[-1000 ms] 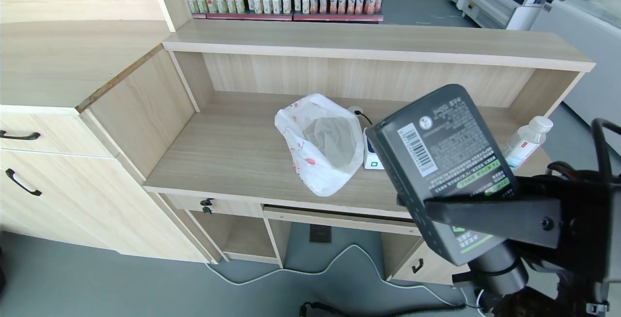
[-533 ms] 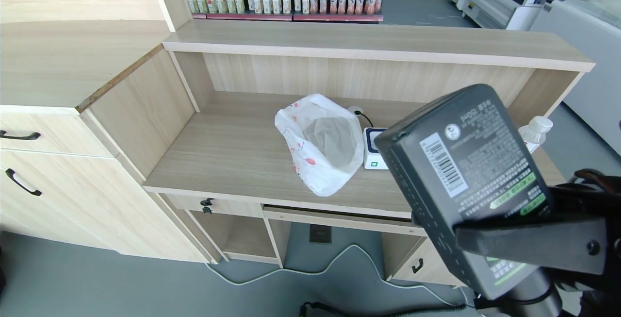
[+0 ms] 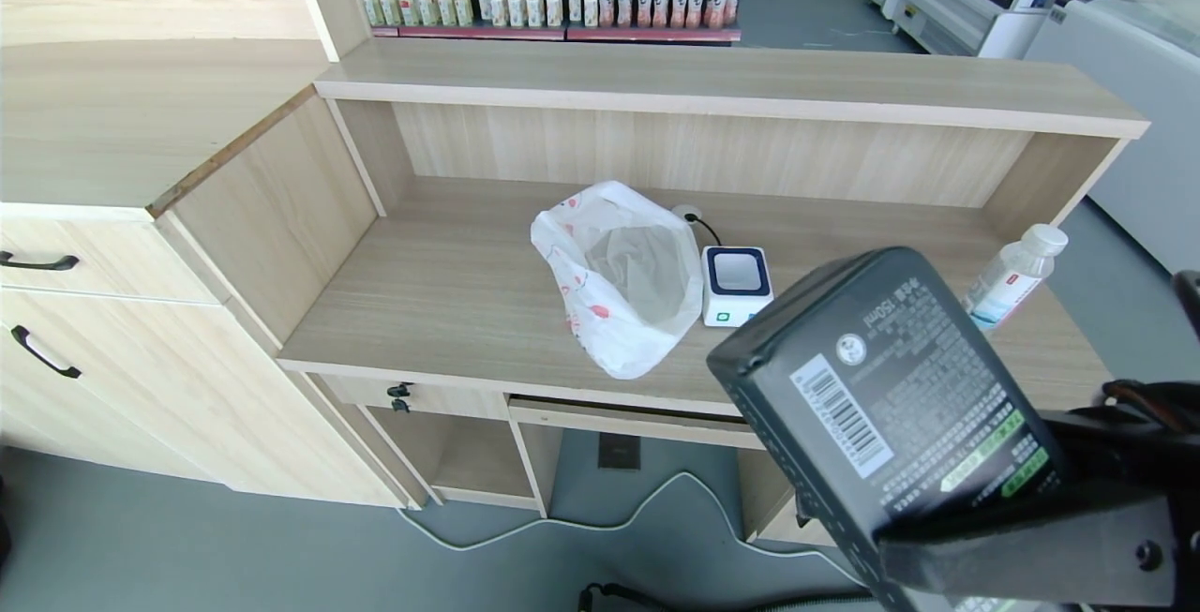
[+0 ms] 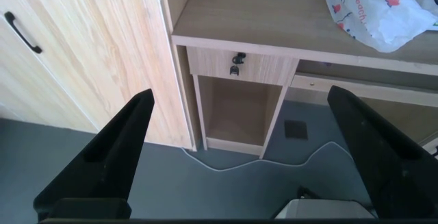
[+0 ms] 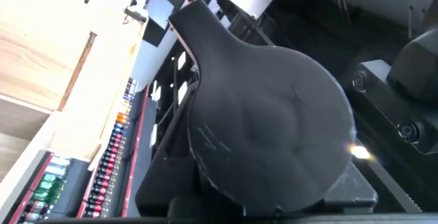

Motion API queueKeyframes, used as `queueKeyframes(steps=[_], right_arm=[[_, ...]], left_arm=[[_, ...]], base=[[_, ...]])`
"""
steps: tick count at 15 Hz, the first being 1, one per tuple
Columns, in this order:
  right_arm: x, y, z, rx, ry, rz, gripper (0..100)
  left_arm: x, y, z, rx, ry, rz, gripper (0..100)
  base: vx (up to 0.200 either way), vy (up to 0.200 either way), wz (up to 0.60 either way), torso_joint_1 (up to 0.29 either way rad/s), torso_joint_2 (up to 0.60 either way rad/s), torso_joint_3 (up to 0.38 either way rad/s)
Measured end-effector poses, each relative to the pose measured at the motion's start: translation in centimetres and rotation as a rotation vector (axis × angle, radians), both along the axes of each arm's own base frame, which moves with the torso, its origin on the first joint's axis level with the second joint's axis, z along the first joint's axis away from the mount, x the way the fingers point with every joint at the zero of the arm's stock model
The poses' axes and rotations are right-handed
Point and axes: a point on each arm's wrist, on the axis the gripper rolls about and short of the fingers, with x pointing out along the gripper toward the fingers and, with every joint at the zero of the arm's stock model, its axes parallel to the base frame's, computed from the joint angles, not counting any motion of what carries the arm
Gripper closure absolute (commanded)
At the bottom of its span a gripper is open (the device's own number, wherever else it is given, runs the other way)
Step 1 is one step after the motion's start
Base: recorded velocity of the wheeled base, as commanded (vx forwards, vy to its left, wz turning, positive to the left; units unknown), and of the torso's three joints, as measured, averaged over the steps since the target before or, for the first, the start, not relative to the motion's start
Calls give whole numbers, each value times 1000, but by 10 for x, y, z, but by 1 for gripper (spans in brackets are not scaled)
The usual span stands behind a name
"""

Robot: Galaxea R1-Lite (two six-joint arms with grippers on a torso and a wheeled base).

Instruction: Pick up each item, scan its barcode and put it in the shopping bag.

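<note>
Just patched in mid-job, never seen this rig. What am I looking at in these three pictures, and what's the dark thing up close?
This is a two-armed robot at a shop counter. The large picture comes from its head camera, looking down at the wooden counter. On it sit an open white shopping bag, a small white scanner right beside it, and a clear bottle farther to the robot's right. The dark pack up close is gripped in the right jaws, barcode facing the head camera. The other two pictures come from wrist cameras: one looks past the left jaws, open and empty, at the counter's front and the floor; the other sees a dark shape close up, probably that pack.
</note>
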Motion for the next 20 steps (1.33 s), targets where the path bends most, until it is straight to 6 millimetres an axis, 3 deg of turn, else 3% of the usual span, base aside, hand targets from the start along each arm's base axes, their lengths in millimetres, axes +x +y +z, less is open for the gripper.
queueKeyframes(steps=[10, 14, 15, 17, 18, 20], right_arm=[[-2, -1, 1, -1, 4, 4, 100], [10, -11, 11, 17, 140, -88, 100], [22, -25, 14, 37, 243, -204, 100], [43, -68, 14, 177, 613, -546, 100], [48, -96, 12, 362, 869, -757, 100], [44, -144, 10, 838, 1184, -1055, 100]], left_arm=[[0, 0, 0, 0, 0, 0, 0], [0, 0, 0, 0, 0, 0, 0], [0, 0, 0, 0, 0, 0, 0], [0, 0, 0, 0, 0, 0, 0], [0, 0, 0, 0, 0, 0, 0], [0, 0, 0, 0, 0, -1, 0]], base=[[0, 0, 0, 0, 0, 0], [0, 0, 0, 0, 0, 0], [0, 0, 0, 0, 0, 0], [0, 0, 0, 0, 0, 0], [0, 0, 0, 0, 0, 0], [0, 0, 0, 0, 0, 0]])
